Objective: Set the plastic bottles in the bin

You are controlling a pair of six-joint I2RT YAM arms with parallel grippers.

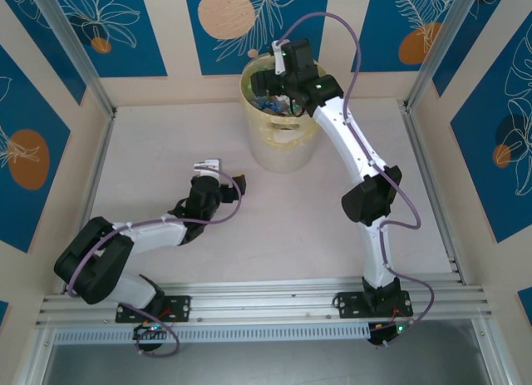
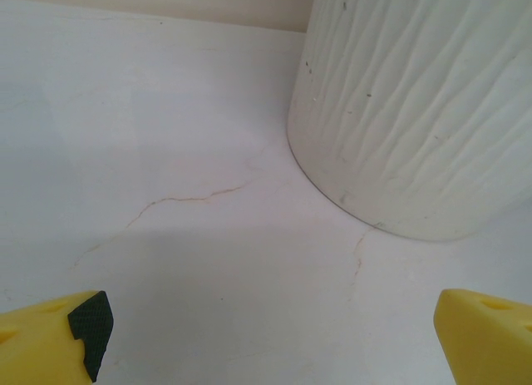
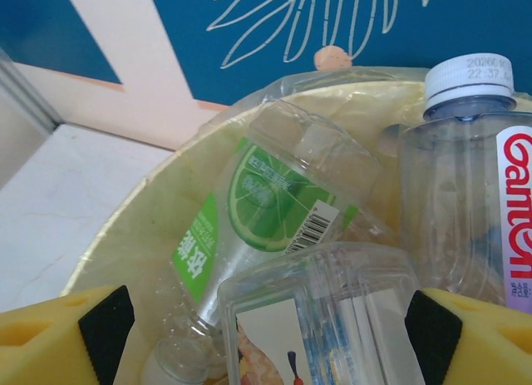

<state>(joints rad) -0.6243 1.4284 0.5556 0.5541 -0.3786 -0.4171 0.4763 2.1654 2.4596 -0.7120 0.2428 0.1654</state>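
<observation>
From above, we see the right gripper (image 1: 276,76) over the bin (image 1: 283,148), and the left gripper (image 1: 208,170) low on the table (image 1: 332,252), near the bin's left side.

At the left wrist, its 2 fingers (image 2: 58,339) stand wide apart and empty, facing the bin's ribbed wall.

At the right wrist, the jaws are spread. A clear bottle (image 3: 324,310) sits between them, apart from the left pad. It lies in the bin with a green-labelled bottle (image 3: 266,206) and a white-capped bottle (image 3: 461,177).
</observation>
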